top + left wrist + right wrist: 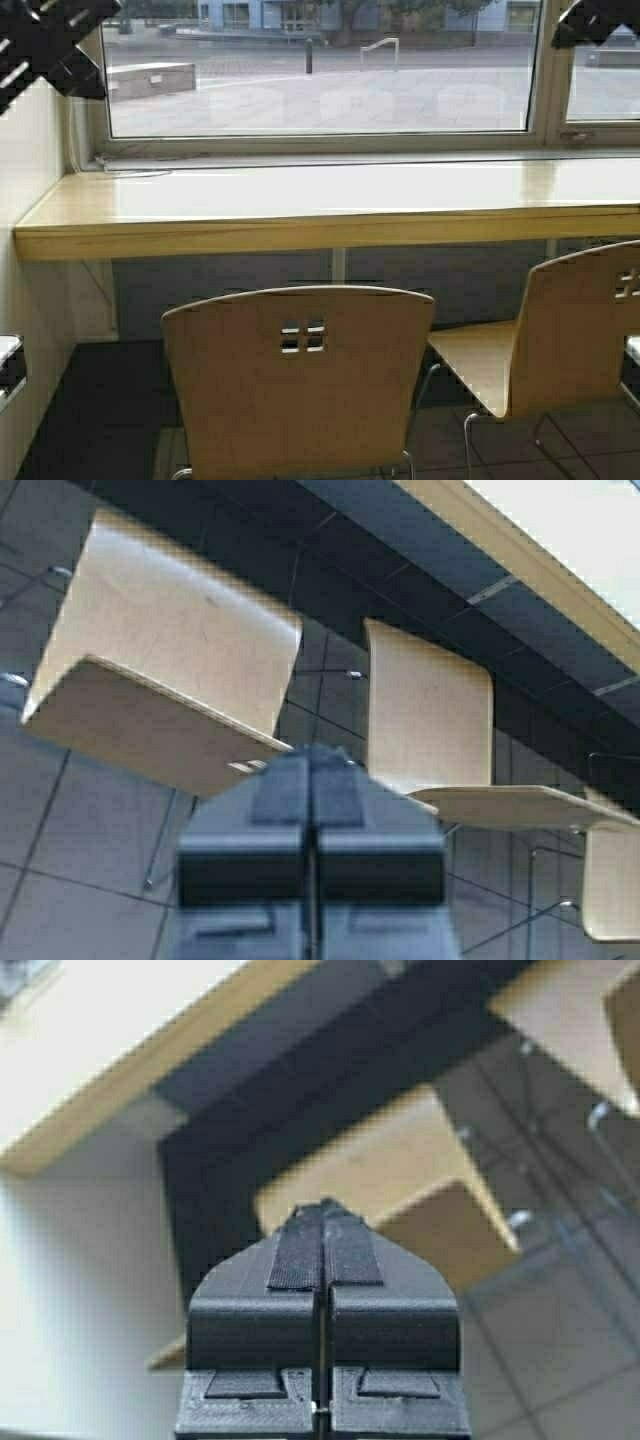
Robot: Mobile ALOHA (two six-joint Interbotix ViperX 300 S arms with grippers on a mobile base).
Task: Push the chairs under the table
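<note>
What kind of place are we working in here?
Probably a café or campus common area: a long pale-wood counter table fixed under a wide window, plywood chairs lined along it, dark tiled floor.

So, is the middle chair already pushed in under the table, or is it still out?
Still out. In the high view, the chair has its backrest well in front of the table edge, with the grey panel under the table visible between them.
</note>
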